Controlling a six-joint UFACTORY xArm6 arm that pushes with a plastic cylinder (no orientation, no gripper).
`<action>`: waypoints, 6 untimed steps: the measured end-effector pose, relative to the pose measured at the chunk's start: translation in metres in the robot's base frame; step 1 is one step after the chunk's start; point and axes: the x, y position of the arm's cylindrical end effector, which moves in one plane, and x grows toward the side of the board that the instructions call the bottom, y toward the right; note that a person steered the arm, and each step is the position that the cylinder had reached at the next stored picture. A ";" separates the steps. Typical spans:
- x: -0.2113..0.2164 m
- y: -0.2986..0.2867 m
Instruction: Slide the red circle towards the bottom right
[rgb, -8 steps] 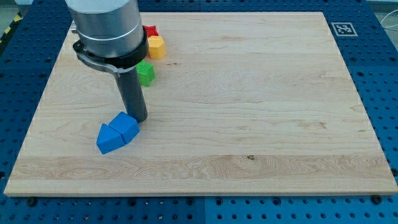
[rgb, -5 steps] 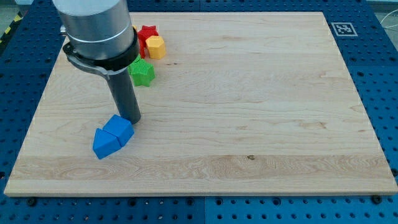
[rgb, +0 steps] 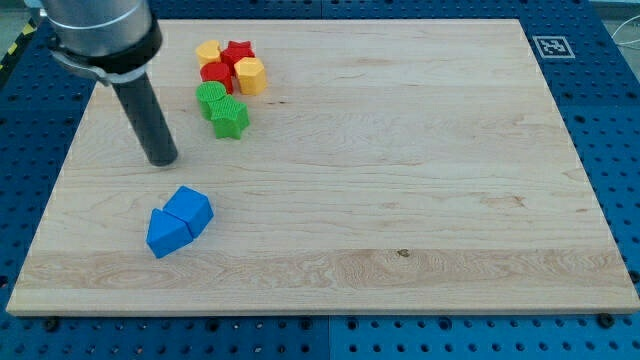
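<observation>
The red circle (rgb: 214, 75) sits near the view's top left, packed between a yellow block (rgb: 208, 52), a red star (rgb: 238, 52) and a yellow hexagon (rgb: 250, 75). My tip (rgb: 162, 159) rests on the board, below and to the left of that cluster and well apart from the red circle. Two green blocks, a round one (rgb: 210, 97) and a star (rgb: 230, 119), lie just below the red circle, to the right of my tip.
Two touching blue blocks (rgb: 188, 209) (rgb: 164, 232) lie below my tip near the view's lower left. The wooden board (rgb: 400, 180) sits on a blue pegboard table; a fiducial marker (rgb: 552, 46) is at its top right corner.
My tip has moved farther back and to the left, away from the blue blocks it was touching. The arm no longer hides the top-left cluster.
</observation>
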 end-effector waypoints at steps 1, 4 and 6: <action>0.000 -0.037; -0.046 -0.073; -0.072 -0.064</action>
